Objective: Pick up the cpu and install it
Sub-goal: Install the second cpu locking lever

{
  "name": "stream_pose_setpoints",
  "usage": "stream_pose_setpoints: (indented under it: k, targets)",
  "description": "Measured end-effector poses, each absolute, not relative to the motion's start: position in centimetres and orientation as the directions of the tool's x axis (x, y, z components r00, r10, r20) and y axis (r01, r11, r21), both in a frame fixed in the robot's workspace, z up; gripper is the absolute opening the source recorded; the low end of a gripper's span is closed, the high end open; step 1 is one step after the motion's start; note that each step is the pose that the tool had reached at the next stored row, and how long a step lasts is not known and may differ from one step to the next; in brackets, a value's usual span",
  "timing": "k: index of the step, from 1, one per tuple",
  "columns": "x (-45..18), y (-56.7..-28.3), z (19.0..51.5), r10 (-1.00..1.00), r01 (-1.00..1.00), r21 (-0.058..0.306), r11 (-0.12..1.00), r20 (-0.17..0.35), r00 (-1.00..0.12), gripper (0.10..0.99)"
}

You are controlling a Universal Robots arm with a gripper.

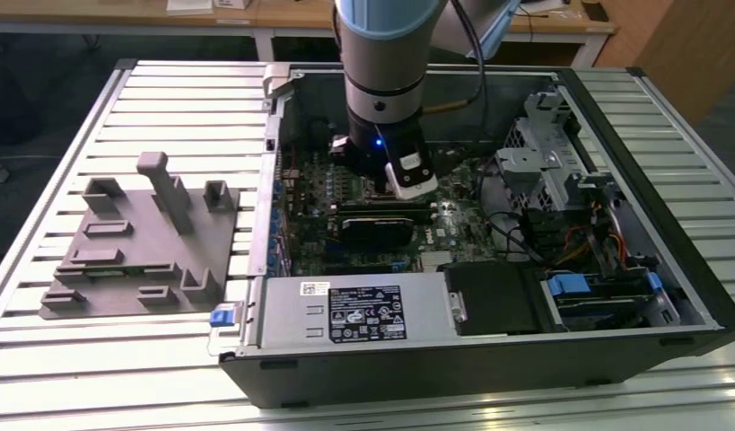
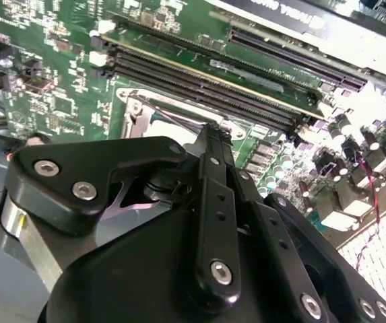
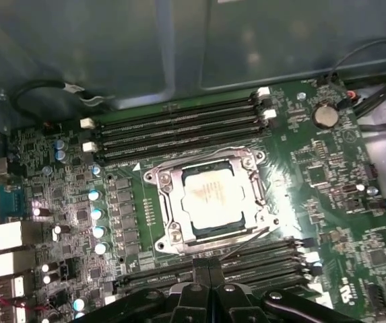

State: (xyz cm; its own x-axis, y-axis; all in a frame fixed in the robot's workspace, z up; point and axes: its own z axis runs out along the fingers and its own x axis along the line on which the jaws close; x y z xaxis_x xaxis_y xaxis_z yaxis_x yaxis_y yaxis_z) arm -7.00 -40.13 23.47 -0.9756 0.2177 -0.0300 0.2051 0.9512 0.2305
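Hovering over the motherboard [image 3: 327,175], the gripper [image 3: 209,269] has its fingers pinched together, holding nothing; the cpu [image 3: 213,196] sits flat in the socket [image 3: 169,202] just beyond the tips.

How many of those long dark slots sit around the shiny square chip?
8 visible: four long slots on the case-wall side of the cpu, four on the gripper side. Its fingers may hide others.

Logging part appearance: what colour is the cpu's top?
Pale silver with a warm tint; the cpu shows best in the first wrist view.
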Motion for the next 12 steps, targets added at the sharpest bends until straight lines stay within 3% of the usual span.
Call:
stream_pose_setpoints:
  k: [12]
  targets:
    - [-8.3,-40.1,21.6,0.218,0.205,0.253,0.946,-0.025,-0.976,0.106]
